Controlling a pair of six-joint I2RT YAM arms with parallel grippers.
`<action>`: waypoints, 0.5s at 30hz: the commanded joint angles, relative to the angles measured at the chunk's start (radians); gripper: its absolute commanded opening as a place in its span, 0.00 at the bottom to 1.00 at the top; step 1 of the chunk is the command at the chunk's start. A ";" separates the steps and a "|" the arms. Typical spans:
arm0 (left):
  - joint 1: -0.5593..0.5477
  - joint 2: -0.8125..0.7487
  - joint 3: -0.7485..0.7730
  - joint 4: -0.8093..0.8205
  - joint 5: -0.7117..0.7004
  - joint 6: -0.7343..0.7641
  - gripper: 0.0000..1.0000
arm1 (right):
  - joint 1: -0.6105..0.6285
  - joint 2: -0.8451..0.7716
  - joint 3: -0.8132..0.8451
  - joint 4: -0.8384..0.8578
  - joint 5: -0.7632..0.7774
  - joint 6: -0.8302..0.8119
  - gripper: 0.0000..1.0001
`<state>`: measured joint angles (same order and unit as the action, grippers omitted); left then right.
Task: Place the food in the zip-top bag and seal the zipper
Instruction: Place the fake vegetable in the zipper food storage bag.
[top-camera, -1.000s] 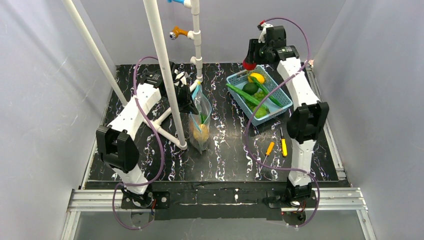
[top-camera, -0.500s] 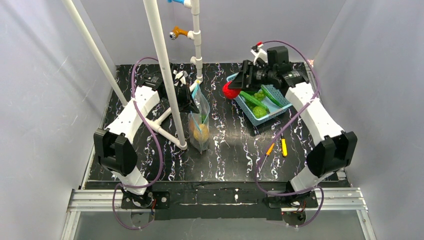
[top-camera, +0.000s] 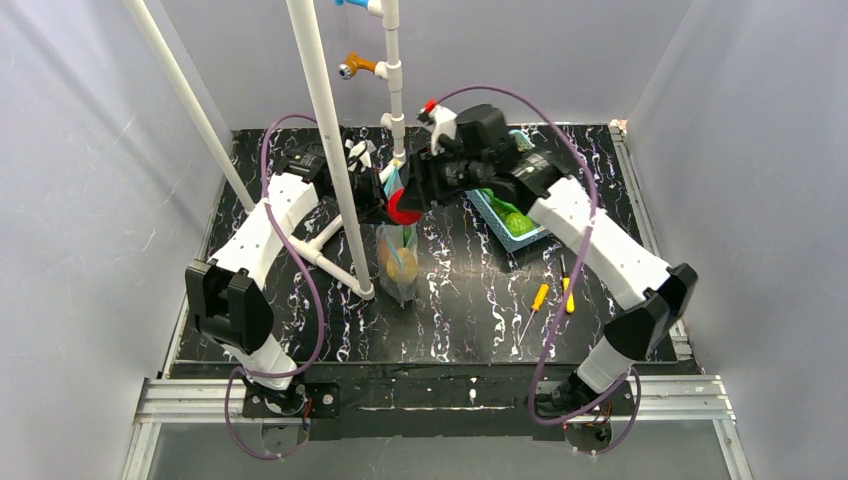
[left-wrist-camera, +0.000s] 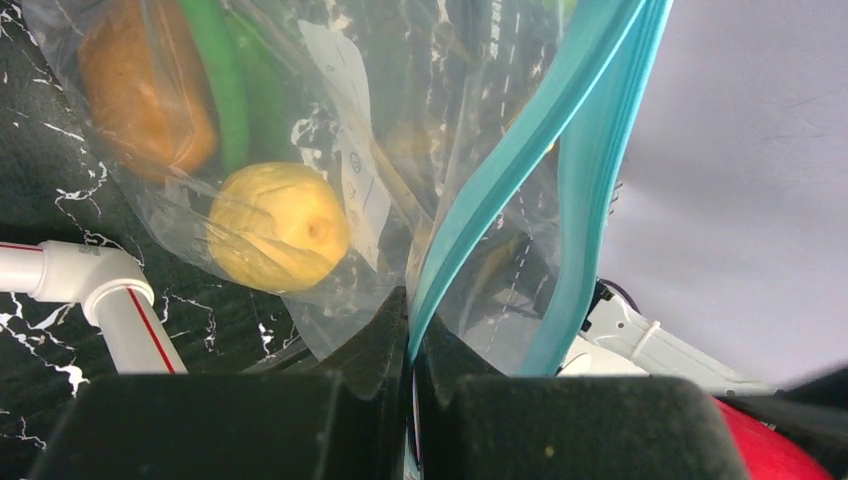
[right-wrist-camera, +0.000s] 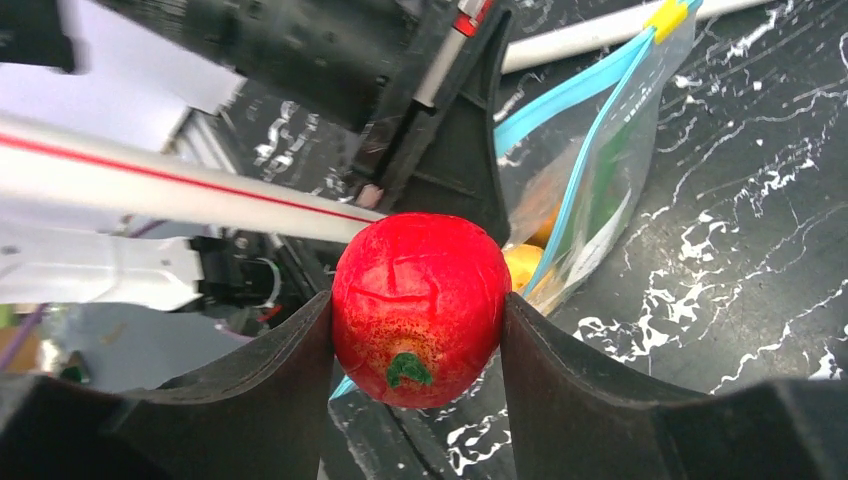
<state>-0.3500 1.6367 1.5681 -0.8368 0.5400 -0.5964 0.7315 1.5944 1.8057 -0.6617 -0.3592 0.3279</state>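
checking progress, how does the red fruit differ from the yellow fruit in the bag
The red fruit is clamped in the right gripper, outside the bag; the yellow fruit lies inside it. The red fruit has a green stem mark; the yellow fruit is pale yellow, with no green. Both are round toy fruits.

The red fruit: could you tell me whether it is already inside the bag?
No, the right tool holds the red fruit outside the bag.

A clear crinkly plastic bag (top-camera: 402, 265) stands upright at centre frame, its teal zipper strip (left-wrist-camera: 520, 150) parted. Inside lie a yellow fruit (left-wrist-camera: 278, 226), a brown-orange fruit (left-wrist-camera: 145, 85) and a green pod (left-wrist-camera: 215, 80). A red round toy fruit (right-wrist-camera: 420, 308) is held close by its mouth.
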 joint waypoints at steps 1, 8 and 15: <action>-0.003 -0.074 -0.012 -0.009 0.030 -0.004 0.00 | 0.051 0.093 0.053 -0.058 0.200 -0.094 0.26; -0.003 -0.087 0.002 -0.024 0.023 0.003 0.00 | 0.057 0.124 0.035 -0.043 0.440 -0.099 0.28; -0.003 -0.088 0.023 -0.041 0.033 0.009 0.00 | 0.082 0.181 0.100 -0.026 0.451 -0.099 0.46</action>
<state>-0.3508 1.6012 1.5639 -0.8455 0.5404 -0.5949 0.7944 1.7405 1.8194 -0.7460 0.1295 0.2314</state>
